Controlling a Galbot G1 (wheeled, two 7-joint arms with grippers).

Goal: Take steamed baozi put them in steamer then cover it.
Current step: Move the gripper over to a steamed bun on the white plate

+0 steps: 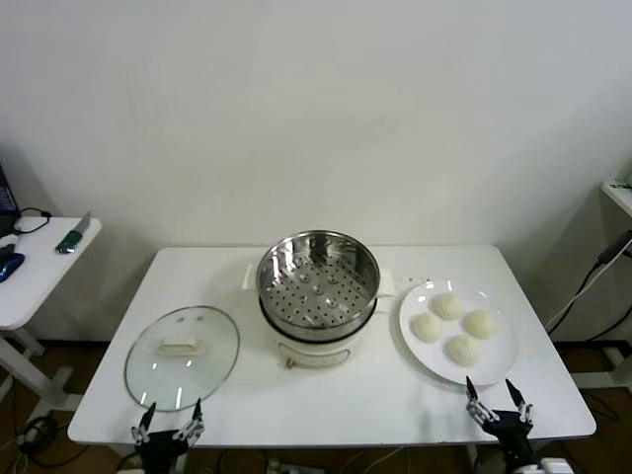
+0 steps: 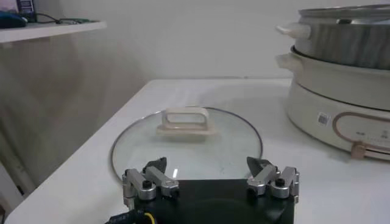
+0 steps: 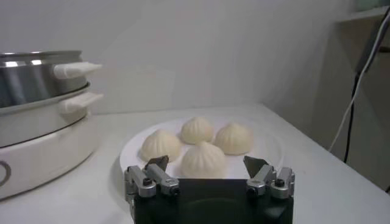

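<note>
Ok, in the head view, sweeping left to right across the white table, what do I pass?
Glass lid with its cream handle → steamer basket on the white pot base → white plate holding four baozi.

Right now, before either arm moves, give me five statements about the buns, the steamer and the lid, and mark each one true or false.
1. Four baozi sit on the white plate. True.
2. The steamer basket already holds a bun. False: its perforated floor is bare.
3. The glass lid rests on top of the steamer. False: it lies flat on the table, on the steamer's left.
4. The right gripper is shut on a baozi. False: its jaws are open and empty, at the table's near edge in front of the plate.
5. The left gripper is open at the near edge, just in front of the lid. True.
</note>
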